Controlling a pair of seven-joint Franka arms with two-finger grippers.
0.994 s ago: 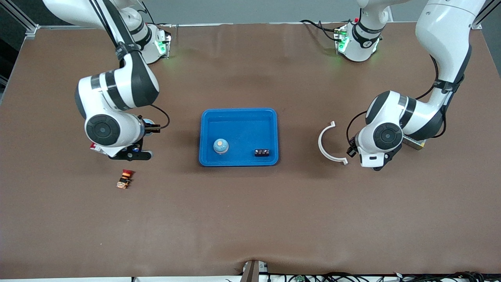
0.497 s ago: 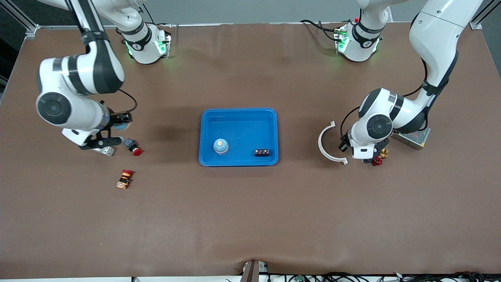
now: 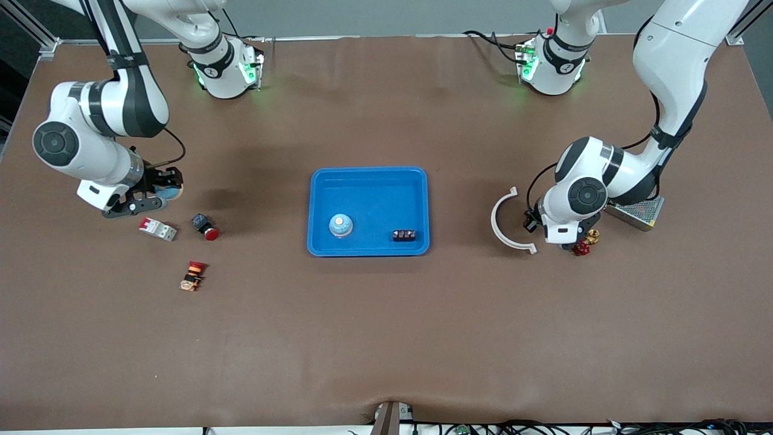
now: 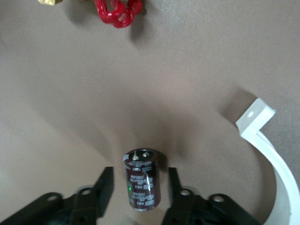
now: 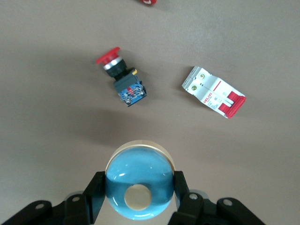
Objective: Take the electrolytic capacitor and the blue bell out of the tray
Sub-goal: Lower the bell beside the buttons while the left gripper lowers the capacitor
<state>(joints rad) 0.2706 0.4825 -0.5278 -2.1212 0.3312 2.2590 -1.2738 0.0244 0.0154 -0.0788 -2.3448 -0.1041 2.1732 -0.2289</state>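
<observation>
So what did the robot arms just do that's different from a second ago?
The right arm swung out toward its end of the table, so its pincer with the blue bell no longer covers the breaker and red button. The left arm shifted slightly too, still gripping the capacitor in its pincer, uncovering the red valve. The blue tray, its contents and the white ring stayed put.

Capacitor (image 4: pixel 141 178) perhaps hidden under left arm.

Brown table (image 3: pixel 386 338) — blue tray (image 3: pixel 368 251), white arc (image 3: pixel 504 223), breaker (image 3: pixel 157 229), pushbuttons (image 3: pixel 205 227)
</observation>
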